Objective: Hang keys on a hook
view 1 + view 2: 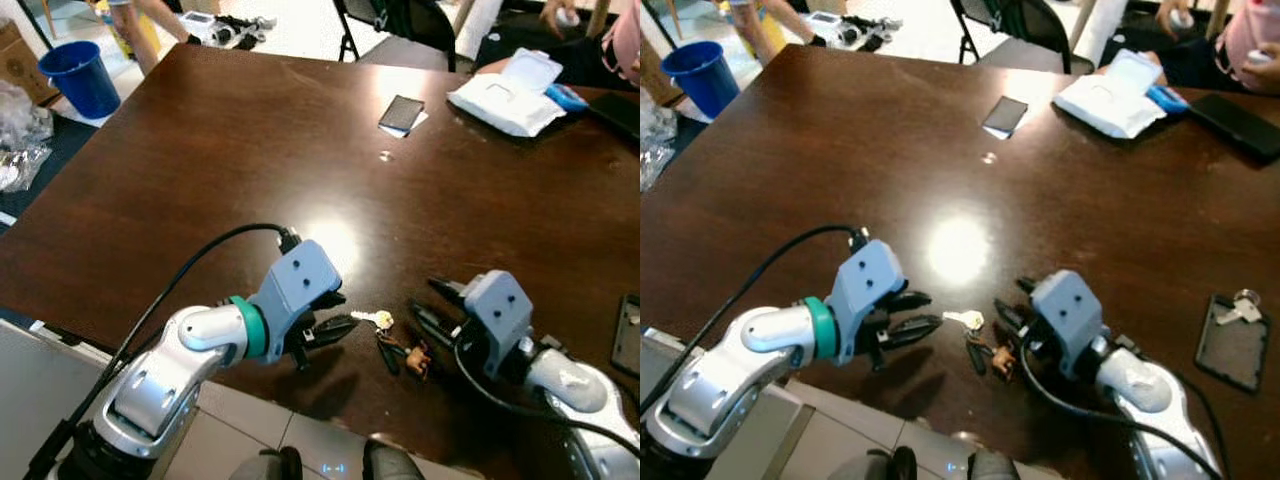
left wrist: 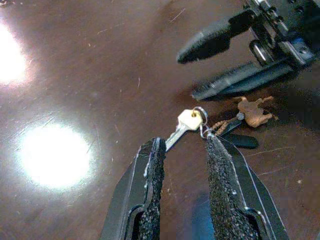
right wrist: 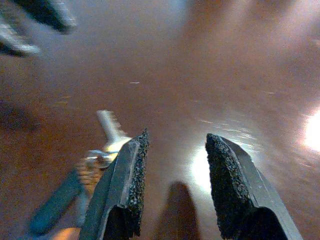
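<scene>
A bunch of keys (image 1: pixel 384 321) lies near the front edge of the dark wooden table (image 1: pixel 230 150). It has a silver key with a pale yellow head, a black tag and a small brown figure (image 1: pixel 417 358). My left gripper (image 1: pixel 347 312) is open and low over the table, its tips just left of the key. In the left wrist view the key (image 2: pixel 183 125) lies just beyond the open fingers (image 2: pixel 150 170). My right gripper (image 1: pixel 424 296) is open too, just right of the bunch. The right wrist view is blurred and has the key (image 3: pixel 111 131) beside one finger (image 3: pixel 127 170).
A phone (image 1: pixel 402 112) and a white wipes pack (image 1: pixel 512 95) lie at the far side. A black holder with keys (image 1: pixel 1235 340) rests at the right edge. A blue bucket (image 1: pixel 80 75) stands on the floor at the far left. A person (image 1: pixel 615 40) sits at the far right corner.
</scene>
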